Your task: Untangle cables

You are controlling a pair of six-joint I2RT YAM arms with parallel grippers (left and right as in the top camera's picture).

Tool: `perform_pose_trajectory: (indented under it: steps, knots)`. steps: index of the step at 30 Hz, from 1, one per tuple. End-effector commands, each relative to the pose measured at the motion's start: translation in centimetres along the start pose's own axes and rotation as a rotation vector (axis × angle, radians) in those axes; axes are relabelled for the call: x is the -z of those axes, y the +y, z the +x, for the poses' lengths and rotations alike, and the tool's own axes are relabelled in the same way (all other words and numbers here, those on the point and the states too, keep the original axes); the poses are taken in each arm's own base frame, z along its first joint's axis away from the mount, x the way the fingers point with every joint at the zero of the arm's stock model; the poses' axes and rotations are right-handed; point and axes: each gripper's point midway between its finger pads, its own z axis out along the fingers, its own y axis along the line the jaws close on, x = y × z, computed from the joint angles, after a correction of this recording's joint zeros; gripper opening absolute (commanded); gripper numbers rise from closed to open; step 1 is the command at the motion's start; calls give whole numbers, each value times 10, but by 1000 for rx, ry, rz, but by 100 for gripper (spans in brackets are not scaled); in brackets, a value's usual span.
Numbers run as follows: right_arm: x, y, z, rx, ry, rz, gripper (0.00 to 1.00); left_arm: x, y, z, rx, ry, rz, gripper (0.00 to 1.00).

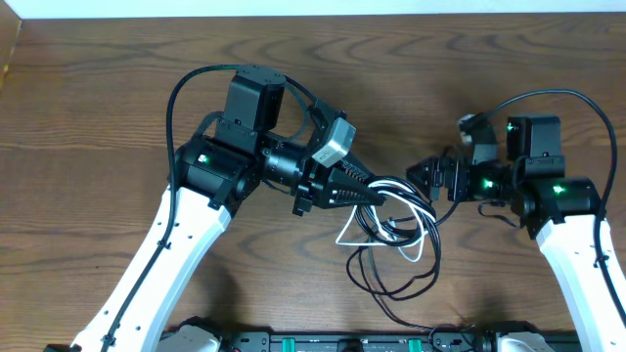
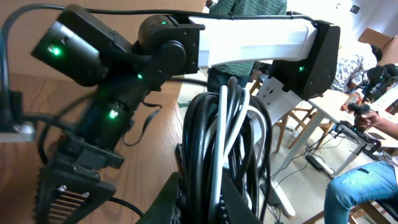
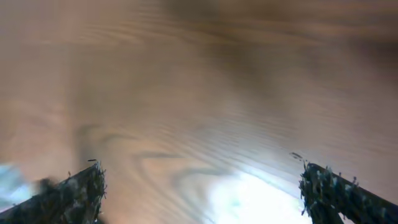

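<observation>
My left gripper (image 1: 375,193) is shut on a bundle of both cables and holds it above the wooden table (image 1: 108,108). The black cable (image 1: 391,286) hangs from the jaws in several loops that reach towards the front edge. The white cable (image 1: 348,235) loops among the black strands. In the left wrist view the jaws (image 2: 211,202) clamp the black strands (image 2: 200,137) and the white strands (image 2: 219,143) together. My right gripper (image 1: 418,176) is open and empty, just right of the bundle. In the right wrist view its fingers (image 3: 202,180) are wide apart over bare wood.
The thick black arm cables (image 1: 181,88) (image 1: 587,103) arch over the left arm and the right arm. The arm bases stand along the front edge (image 1: 323,342). The right arm (image 2: 249,37) fills the left wrist view beyond the bundle.
</observation>
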Motion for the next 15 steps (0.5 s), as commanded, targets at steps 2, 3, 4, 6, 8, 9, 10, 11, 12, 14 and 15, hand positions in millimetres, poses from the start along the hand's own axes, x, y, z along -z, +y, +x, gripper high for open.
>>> perform_pose_trajectory:
  steps: [2, 3, 4, 6, 8, 9, 10, 11, 12, 14, 15]
  knots:
    - [24, -83, 14, -23, 28, 513, 99, 6, -9, -9, -45, -27, 25, 8]
    - [29, -91, 18, -36, 37, 564, 99, 9, -7, -10, -44, -30, 14, 8]
    - [41, -108, 25, -72, 52, 674, 99, 16, -3, -11, -39, -37, -12, 8]
    - [54, -122, 32, -110, 63, 770, 99, 28, 4, -12, -25, -49, -51, 8]
    - [67, -135, 39, -151, 72, 849, 99, 43, 13, -13, 16, -65, -102, 8]
    - [73, -142, 42, -186, 71, 879, 99, 53, 19, -14, 46, -76, -140, 8]
    - [77, -147, 43, -228, 61, 889, 99, 66, 27, -13, 91, -87, -194, 8]
    - [79, -150, 44, -256, 55, 896, 99, 82, 36, -13, 140, -102, -255, 7]
    - [86, -158, 47, -318, 42, 913, 99, 102, 43, -12, 196, -130, -319, 8]
    - [93, -167, 50, -385, 26, 930, 99, 123, 48, -9, 240, -160, -378, 8]
    - [96, -171, 51, -411, 20, 936, 99, 129, 49, -8, 255, -170, -397, 8]
